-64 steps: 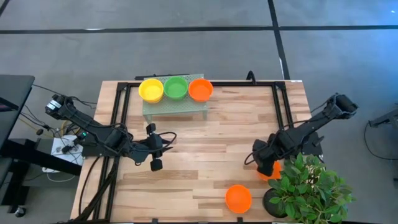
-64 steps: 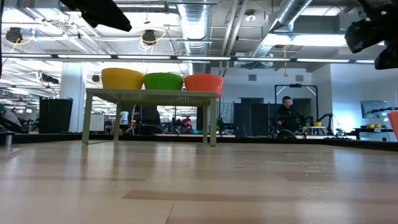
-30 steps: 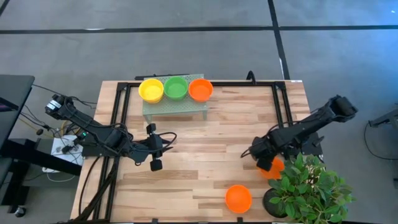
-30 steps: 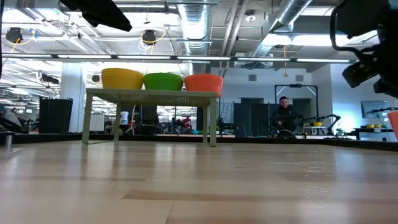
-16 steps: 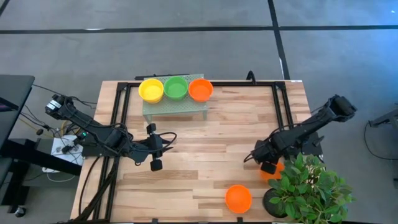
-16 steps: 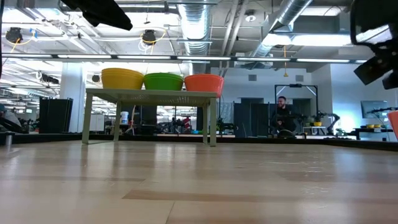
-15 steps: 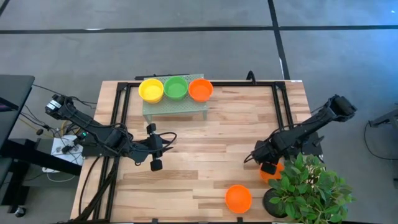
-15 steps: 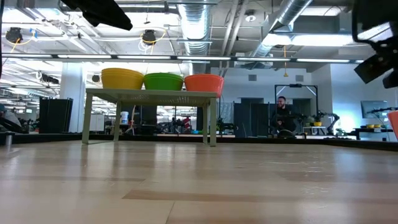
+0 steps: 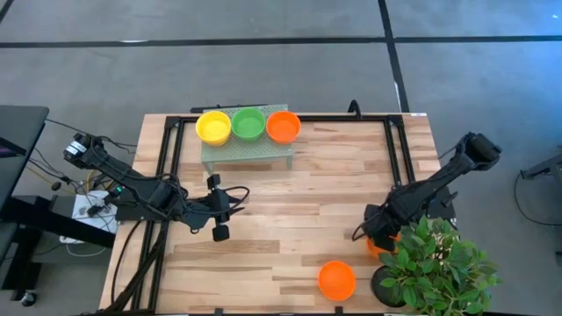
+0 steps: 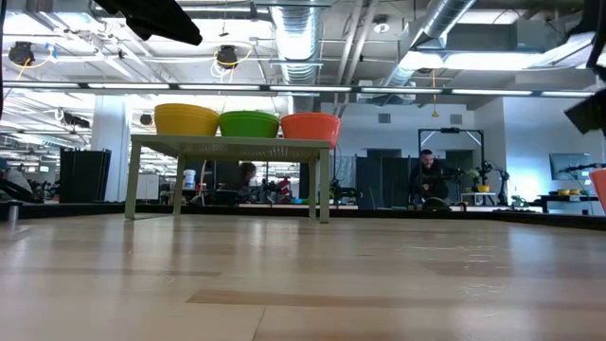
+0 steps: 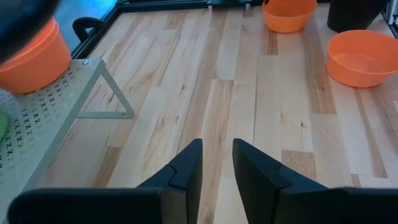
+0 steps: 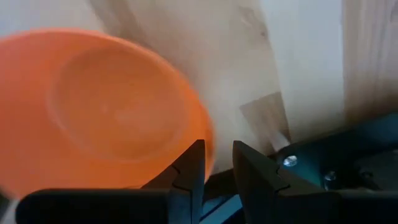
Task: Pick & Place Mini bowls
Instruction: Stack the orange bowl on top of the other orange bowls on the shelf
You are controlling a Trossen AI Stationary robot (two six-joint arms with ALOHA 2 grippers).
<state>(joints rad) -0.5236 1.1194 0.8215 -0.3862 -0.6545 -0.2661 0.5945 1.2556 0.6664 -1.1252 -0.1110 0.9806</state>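
Three mini bowls, yellow (image 9: 213,127), green (image 9: 248,124) and orange (image 9: 283,126), stand in a row on a small green rack (image 9: 246,151) at the table's far side. A loose orange bowl (image 9: 336,280) rests on the table near the front edge. Another orange bowl (image 9: 386,247) sits on its base beside the plant, partly under my right gripper (image 9: 378,235). That gripper points down over the bowl's rim (image 12: 208,140), with its fingers a narrow gap apart. My left gripper (image 9: 219,221) hovers left of the table's middle, narrowly open and empty (image 11: 216,162). My right gripper comes from above at the rim of the orange bowl beside the plant. The rim (image 12: 210,149) runs behind one finger (image 12: 189,168). Whether the finger touches it cannot be told from the blurred wrist view.
A potted leafy plant (image 9: 435,268) stands at the near right corner, close against my right arm. Black frame rails (image 9: 397,149) run along the table's far and side edges. Bare wood lies between the rack and the loose bowl.
My right gripper has moved down and a little toward the right, over the orange bowl beside the plant. The bowl has stayed where it was.
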